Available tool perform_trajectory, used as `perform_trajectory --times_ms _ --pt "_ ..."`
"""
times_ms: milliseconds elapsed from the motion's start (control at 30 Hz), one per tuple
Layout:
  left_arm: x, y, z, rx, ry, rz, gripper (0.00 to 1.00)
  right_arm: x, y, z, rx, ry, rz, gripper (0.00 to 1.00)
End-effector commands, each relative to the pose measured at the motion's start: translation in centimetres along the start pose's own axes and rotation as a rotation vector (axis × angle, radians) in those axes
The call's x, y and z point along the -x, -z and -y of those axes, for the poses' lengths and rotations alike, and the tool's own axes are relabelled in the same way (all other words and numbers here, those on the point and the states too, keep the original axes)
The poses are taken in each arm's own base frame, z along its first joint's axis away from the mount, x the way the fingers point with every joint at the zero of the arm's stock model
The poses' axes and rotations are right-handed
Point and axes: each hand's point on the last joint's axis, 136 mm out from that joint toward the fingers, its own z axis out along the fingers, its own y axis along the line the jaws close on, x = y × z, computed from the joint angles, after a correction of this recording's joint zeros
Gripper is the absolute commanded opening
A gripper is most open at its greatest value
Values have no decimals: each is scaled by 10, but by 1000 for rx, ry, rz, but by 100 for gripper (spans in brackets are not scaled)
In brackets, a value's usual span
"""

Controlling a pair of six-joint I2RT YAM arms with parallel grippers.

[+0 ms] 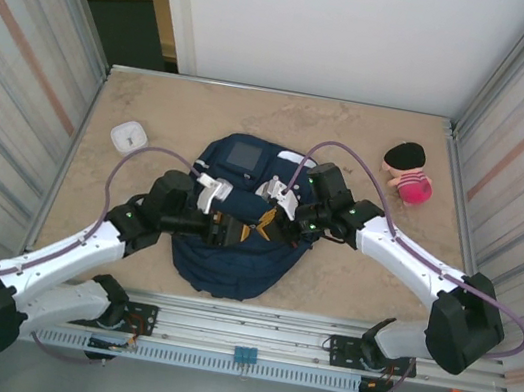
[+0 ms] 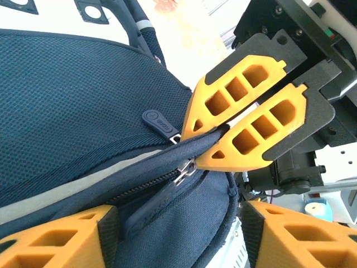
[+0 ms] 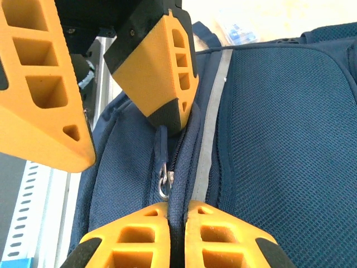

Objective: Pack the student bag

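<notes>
- Packing looks barely begun: the student bag (image 1: pixel 230 264) lies on the table, and its zip (image 2: pixel 139 190) looks closed where the teeth show. I cannot tell whether it gapes anywhere past the slider.
- Nothing is seen going in. A pink toy (image 1: pixel 408 173) sits well off the bag's far right and a white item (image 1: pixel 129 136) off its far left.
- Left to do, I judge: open the zip, load, close.
- The right gripper (image 3: pixel 177 209) is clamped on a fold of bag fabric beside the zip.
- The left gripper (image 2: pixel 179 207) is spread wide over the bag, straddling the zip pull (image 2: pixel 150 209) and gripping nothing.
</notes>
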Motion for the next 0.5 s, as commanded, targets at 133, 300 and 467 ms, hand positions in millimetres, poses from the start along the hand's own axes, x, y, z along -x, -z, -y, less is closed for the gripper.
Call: perform_trajectory --times_ms 133,300,467 --pt "3 -1 5 -3 -52 3 62 40 8 -14 65 29 108 0" --pt "-11 11 -18 131 -31 -6 67 41 13 -15 71 19 117 0" --pt "-1 12 -7 49 -70 88 62 43 11 -19 87 25 120 0"
